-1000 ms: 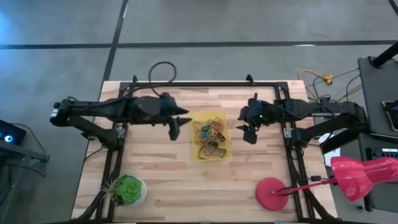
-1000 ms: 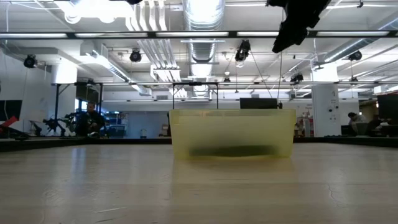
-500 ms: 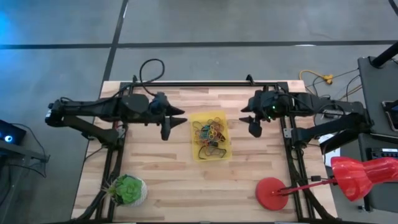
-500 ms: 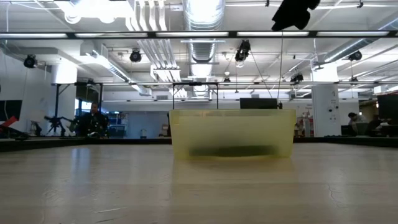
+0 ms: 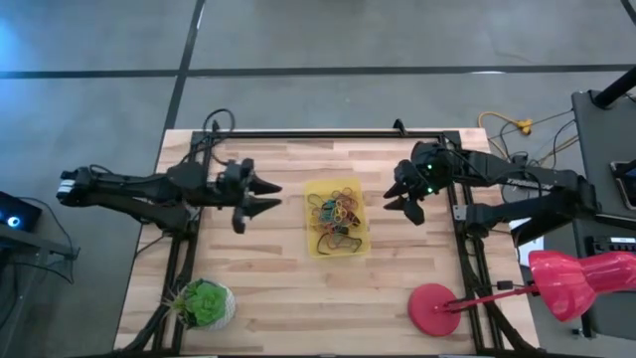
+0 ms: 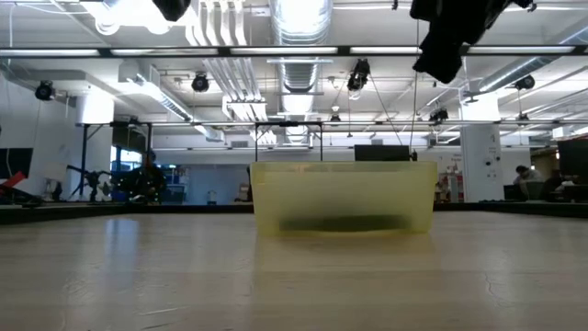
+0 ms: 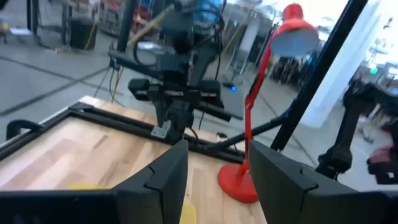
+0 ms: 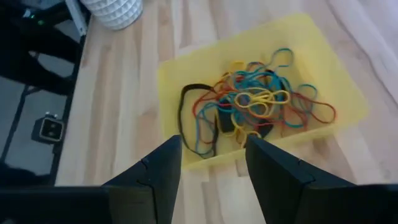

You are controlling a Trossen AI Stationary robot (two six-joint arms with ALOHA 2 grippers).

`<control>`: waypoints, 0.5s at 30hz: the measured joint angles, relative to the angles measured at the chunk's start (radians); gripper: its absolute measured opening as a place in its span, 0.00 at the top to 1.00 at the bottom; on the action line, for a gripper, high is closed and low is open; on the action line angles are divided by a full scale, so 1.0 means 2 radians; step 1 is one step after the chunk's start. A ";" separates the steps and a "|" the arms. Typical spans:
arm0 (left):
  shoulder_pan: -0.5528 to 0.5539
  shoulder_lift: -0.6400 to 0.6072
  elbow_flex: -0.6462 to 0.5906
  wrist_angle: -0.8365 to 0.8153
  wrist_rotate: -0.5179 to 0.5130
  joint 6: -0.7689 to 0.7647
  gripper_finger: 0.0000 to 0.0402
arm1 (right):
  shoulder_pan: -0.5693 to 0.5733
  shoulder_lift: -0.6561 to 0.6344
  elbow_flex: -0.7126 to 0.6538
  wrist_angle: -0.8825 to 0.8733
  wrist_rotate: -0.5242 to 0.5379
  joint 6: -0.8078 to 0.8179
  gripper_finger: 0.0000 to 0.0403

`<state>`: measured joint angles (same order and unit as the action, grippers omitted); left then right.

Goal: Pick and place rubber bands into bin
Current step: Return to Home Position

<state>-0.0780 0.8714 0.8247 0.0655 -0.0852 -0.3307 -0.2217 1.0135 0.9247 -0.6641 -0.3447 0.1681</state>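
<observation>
The yellow translucent bin [image 5: 336,239] stands mid-table; the low view shows its near wall [image 6: 343,198]. A tangle of rubber bands [image 5: 336,212] in red, blue, yellow, orange and black lies on the bin's floor, and shows plainly in the right wrist view [image 8: 255,102]. My left gripper [image 5: 266,197] hovers open, left of the bin and clear of it. My right gripper [image 5: 394,199] hovers open, right of the bin, above table height [image 6: 448,41]. In the right wrist view its fingers [image 8: 211,168] point toward the bin [image 8: 186,68].
A green plant ball in a white pot [image 5: 205,303] sits at the near left corner. A red lamp's round base [image 5: 433,309] stands near right, its stem [image 7: 252,106] showing in the left wrist view. Black frame rails [image 5: 467,259] run along the table's sides.
My left gripper has drawn back from beside the bin toward the table's left edge, and its fingers now lie level. My right gripper has stayed beside the bin's right side, shifting only slightly. The bin and the rubber bands have not moved.
</observation>
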 joint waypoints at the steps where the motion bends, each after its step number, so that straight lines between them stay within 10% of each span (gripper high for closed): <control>1: 0.000 -0.017 -0.019 0.010 -0.003 0.000 0.62 | -0.005 -0.007 -0.007 0.003 0.000 -0.001 0.59; 15: 0.000 -0.180 -0.209 0.109 0.013 0.010 0.62 | -0.090 -0.057 -0.136 0.253 -0.219 0.021 0.59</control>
<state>-0.0776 0.5107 0.4063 0.2827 -0.0582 -0.3098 -0.4008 0.8988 0.6521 -0.1575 -0.7836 0.2102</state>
